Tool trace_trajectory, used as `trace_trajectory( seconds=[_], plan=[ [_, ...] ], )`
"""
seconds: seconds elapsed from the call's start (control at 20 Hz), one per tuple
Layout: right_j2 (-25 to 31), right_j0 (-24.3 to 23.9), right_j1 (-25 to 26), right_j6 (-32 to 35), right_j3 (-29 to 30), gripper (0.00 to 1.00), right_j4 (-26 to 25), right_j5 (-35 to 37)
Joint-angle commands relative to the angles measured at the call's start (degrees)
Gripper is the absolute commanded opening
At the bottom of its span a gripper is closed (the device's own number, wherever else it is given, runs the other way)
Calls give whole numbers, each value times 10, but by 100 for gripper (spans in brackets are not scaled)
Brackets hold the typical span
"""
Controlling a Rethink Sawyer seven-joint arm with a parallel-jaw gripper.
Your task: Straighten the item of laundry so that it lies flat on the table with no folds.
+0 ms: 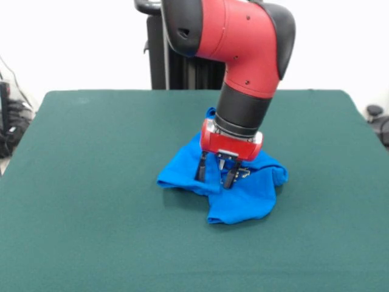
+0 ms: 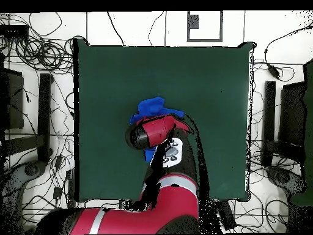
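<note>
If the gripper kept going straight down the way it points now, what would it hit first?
The gripper points down at the crumpled blue T-shirt, jaws apart and already at or just above the cloth. It would likely press into the shirt first, then the green table beneath; exact contact is unclear.

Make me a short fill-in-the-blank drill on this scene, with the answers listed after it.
1. The blue shirt lies ____ on the table, not flat.
2. The gripper points down with its two fingers ____, their tips at the cloth.
3. The felt top of the table is dark ____.
4. In the overhead view the arm hides part of the ____.

Missing words: crumpled; apart; green; shirt
</note>
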Motion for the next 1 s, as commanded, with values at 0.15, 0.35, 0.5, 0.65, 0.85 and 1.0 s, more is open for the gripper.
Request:
trace_trajectory(
  seconds=[0.15, 0.35, 0.5, 0.65, 0.85, 1.0],
  plan=[
    [-10, 8, 29, 62, -10, 100, -18, -85],
    [-19, 14, 31, 67, -2, 100, -14, -95],
    [-23, 15, 32, 68, 6, 100, -12, -109],
    [-30, 19, 36, 70, 11, 100, -8, -118],
    [-30, 16, 35, 66, 19, 100, -4, -125],
    [-27, 11, 32, 61, 23, 100, -2, -127]
  ],
)
